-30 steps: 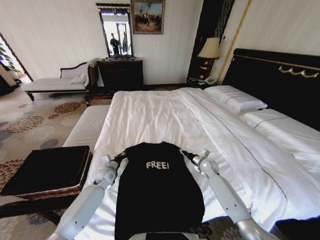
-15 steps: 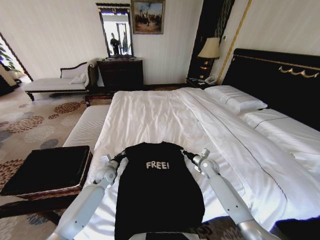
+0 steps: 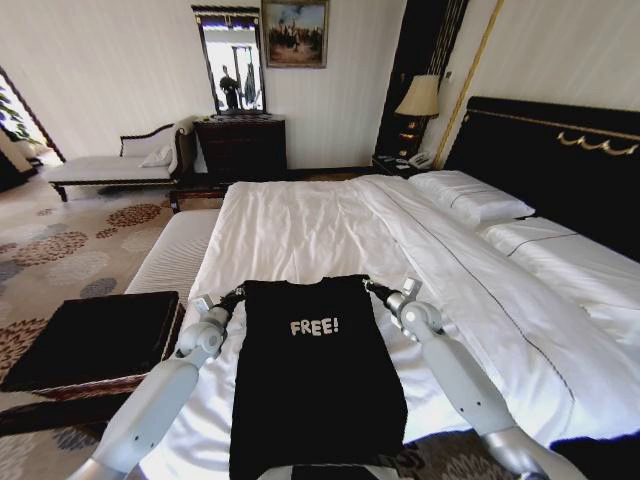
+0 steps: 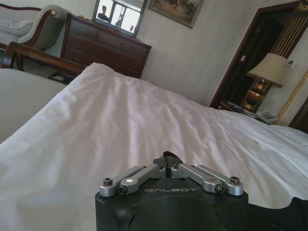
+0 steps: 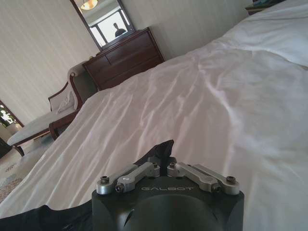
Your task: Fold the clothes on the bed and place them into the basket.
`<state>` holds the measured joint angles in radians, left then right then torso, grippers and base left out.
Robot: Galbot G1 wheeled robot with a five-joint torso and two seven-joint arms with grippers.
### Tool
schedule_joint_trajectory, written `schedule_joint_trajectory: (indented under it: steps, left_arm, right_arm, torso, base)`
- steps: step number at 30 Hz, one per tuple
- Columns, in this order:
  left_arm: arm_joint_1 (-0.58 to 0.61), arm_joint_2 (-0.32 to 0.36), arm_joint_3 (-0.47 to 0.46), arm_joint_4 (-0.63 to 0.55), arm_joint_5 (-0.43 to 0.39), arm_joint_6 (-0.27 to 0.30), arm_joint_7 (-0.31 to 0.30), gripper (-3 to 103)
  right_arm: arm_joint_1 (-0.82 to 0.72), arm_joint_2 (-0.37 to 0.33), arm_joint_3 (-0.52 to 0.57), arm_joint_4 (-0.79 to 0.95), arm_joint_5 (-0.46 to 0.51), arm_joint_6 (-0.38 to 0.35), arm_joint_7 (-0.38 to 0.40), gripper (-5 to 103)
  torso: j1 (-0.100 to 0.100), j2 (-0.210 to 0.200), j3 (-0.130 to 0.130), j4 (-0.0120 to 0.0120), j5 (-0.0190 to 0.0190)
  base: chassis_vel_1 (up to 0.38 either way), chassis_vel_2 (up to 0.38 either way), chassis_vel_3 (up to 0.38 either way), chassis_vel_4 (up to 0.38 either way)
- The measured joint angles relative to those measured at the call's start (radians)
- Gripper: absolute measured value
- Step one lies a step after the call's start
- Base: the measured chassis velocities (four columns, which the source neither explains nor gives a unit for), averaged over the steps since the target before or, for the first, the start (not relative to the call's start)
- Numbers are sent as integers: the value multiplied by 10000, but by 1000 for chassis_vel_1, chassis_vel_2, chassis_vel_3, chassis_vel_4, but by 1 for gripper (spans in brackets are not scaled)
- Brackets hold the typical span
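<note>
Grey arms, silver screwed linkages, black wrist housings (image 4: pixel 171 207) marked GALBOT.

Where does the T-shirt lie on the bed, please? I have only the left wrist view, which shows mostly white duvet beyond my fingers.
Observer: The T-shirt lies lettering-up on the near end of the bed, with its top corners at the left gripper and the right gripper.
Operator: Does the right gripper have hold of it?
Observer: Yes, in the right wrist view its fingers are shut on a fold of black fabric.
Operator: And where is the basket?
Observer: The basket stands beside the bed on the robot's left, with its black lining showing.
</note>
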<state>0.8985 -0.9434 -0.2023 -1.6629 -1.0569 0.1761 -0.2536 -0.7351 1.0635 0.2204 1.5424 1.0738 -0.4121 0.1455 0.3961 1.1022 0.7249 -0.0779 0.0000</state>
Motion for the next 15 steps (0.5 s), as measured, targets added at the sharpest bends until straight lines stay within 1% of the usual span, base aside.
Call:
schedule_joint_trajectory:
  steps: [3,4,7,9,10,12,13,14,15]
  left_arm:
    - [-496,314,63,21,-265,51,-76,0]
    - [-496,314,63,21,-265,51,-76,0]
    - [-1027,440,239,364,-413,79,-77,0]
    - [-1753,467,604,937,-563,101,-54,0]
    - [-1753,467,604,937,-563,101,-54,0]
    - [-2261,446,937,1383,-618,101,-15,0]
    - [-2742,401,1311,1842,-619,97,100,0]
    - [-2968,366,1486,2094,-610,90,155,0]
    - [-2968,366,1486,2094,-610,90,155,0]
  right_arm:
    - [783,33,-346,-244,218,-28,118,1]
    - [783,33,-346,-244,218,-28,118,1]
    - [1340,121,-757,-751,219,-9,128,1]
    - [1842,361,-1192,-1390,58,64,65,1]
    - [1842,361,-1192,-1390,58,64,65,1]
    - [2115,593,-1383,-1807,-75,130,27,1]
    - [2400,856,-1517,-2283,-186,213,9,1]
    - [2540,996,-1583,-2537,-245,280,-5,1]
    - [2540,996,-1583,-2537,-245,280,-5,1]
  torso:
    - [0,0,-1,1,-1]
    - [0,0,-1,1,-1]
    - [0,0,0,1,-3]
    - [1,-1,1,2,-2]
    - [1,-1,1,2,-2]
    - [1,0,1,-1,-2]
    - [1,0,1,-1,0]
    - [1,0,1,0,-2]
    - [1,0,1,0,-2]
  base:
    - [0,0,0,0]
    - [0,0,0,0]
    - [0,0,0,0]
    - [0,0,0,0]
    - [0,0,0,0]
    - [0,0,0,0]
    - [0,0,0,0]
    - [0,0,0,0]
    - [0,0,0,0]
